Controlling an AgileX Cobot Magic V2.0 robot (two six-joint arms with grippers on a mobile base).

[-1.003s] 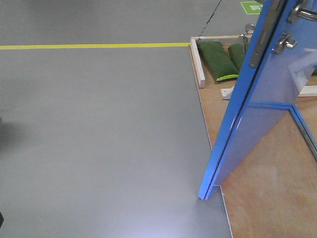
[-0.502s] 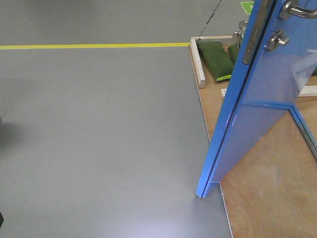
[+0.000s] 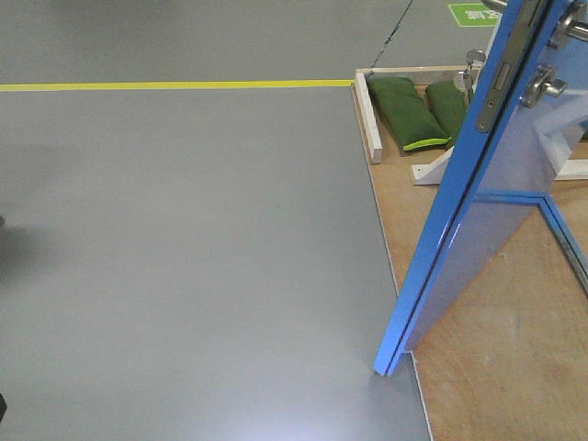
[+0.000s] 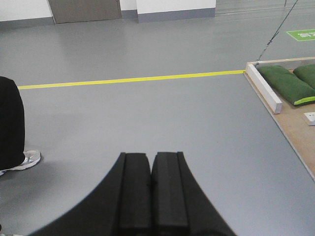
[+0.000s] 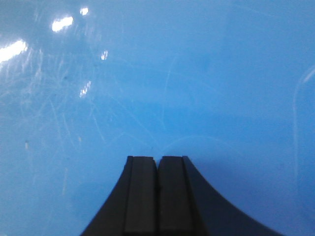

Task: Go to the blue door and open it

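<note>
The blue door [image 3: 496,202] stands ajar at the right of the front view, its free edge toward me. On it are a silver lever handle [image 3: 571,28], a round thumb-turn [image 3: 544,85] and a metal edge plate [image 3: 501,78]. My right gripper [image 5: 157,158] is shut with nothing in it, and its tips are close against the glossy blue door [image 5: 147,73], which fills that view. Out over bare grey floor, my left gripper [image 4: 151,156] is also shut and holds nothing. Neither gripper shows in the front view.
The door stands on a plywood platform [image 3: 496,367] edged by a white wooden rail [image 3: 369,119]. Green sandbags [image 3: 409,110] lie behind it. A yellow floor line [image 3: 175,85] crosses the grey floor. A person's dark leg [image 4: 10,128] and shoe are at the far left.
The door's free edge swung slightly left, then back right. More of the green sandbags now shows past it. Both grippers are seen only now.
</note>
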